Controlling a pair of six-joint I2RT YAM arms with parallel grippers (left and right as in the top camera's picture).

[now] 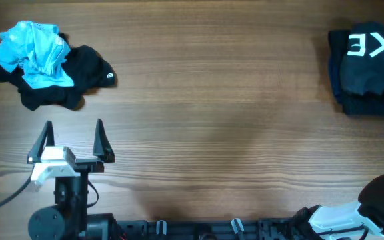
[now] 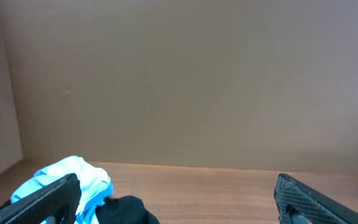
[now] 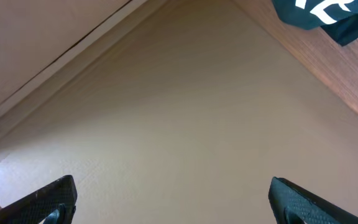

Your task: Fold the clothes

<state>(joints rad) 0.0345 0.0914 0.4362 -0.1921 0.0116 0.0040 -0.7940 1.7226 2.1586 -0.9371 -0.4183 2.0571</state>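
A crumpled pile of clothes lies at the far left of the table: a light blue garment on top of a black garment. Both also show in the left wrist view, the blue one and the black one. A folded dark garment with white letters lies at the far right edge; its corner shows in the right wrist view. My left gripper is open and empty, high above the table. My right gripper is open and empty, pointing outward and slightly down, high above the table; only its arm shows at bottom right overhead.
The wooden table stretches bare between the pile and the folded garment. A plain beige wall stands behind the table.
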